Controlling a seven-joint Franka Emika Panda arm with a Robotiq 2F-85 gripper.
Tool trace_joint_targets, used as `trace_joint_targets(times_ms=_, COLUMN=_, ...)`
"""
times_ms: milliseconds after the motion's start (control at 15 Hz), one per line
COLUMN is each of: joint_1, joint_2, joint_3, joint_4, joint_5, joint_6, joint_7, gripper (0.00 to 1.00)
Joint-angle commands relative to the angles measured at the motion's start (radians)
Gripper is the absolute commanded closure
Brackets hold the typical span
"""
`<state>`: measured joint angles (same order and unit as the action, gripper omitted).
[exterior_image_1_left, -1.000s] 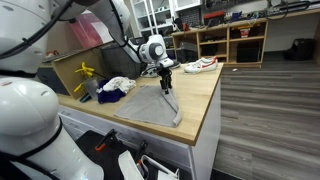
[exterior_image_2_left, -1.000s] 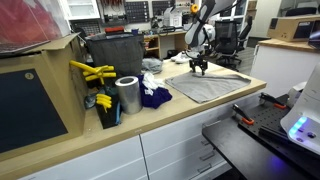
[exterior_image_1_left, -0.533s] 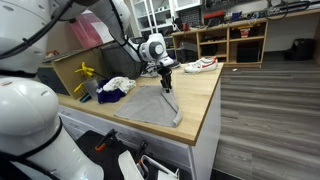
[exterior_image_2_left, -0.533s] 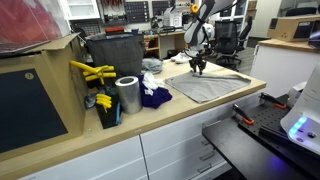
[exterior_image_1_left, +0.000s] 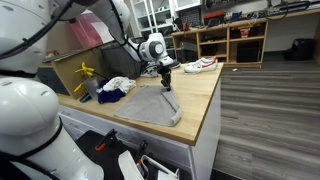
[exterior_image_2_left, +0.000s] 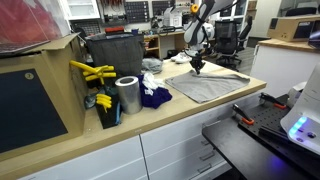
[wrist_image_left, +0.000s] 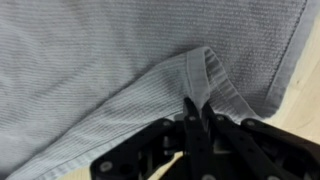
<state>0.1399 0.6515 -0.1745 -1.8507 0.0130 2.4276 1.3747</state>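
Counter: 1 gry cloth, 1 hand

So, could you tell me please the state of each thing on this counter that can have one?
grey cloth: spread out flat, hem at one edge pinched into a fold.
end effector: shut on the grey cloth's hem.
blue cloth: crumpled in a heap.
silver roll: standing upright.
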Motion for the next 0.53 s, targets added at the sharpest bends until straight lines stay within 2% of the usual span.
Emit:
trace_joint_targets(times_ms=0, joint_1=0.009, joint_2=-0.018, joint_3=-0.006, joint_4=0.002, joint_5=-0.009, joint_6=-0.035, joint_7=0.042, gripper=0.86)
trace_joint_targets(times_ms=133, joint_1=0.01, joint_2=-0.027, joint_3=-0.008, joint_4=-0.003, joint_5=-0.011, joint_6=-0.033, joint_7=0.043, gripper=0.71)
trace_joint_targets(times_ms=200, joint_1=0.011, joint_2=-0.034, joint_3=-0.01, joint_4=-0.008, joint_5=-0.014, joint_6=-0.031, joint_7=0.043, gripper=0.89)
trace_joint_targets(times_ms=267, joint_1=0.011, joint_2=-0.041, joint_3=-0.012, joint_4=-0.012, joint_5=-0.017, joint_6=-0.028, joint_7=0.044, gripper=0.9)
trace_joint_targets(times_ms=400, joint_1=0.012, joint_2=-0.057, joint_3=-0.021, joint_4=-0.019, joint_5=-0.024, joint_6=-0.028, joint_7=0.049, gripper=1.0)
trace_joint_targets(times_ms=467, joint_1=0.011, joint_2=-0.064, joint_3=-0.025, joint_4=-0.021, joint_5=-0.027, joint_6=-0.028, joint_7=0.05, gripper=1.0)
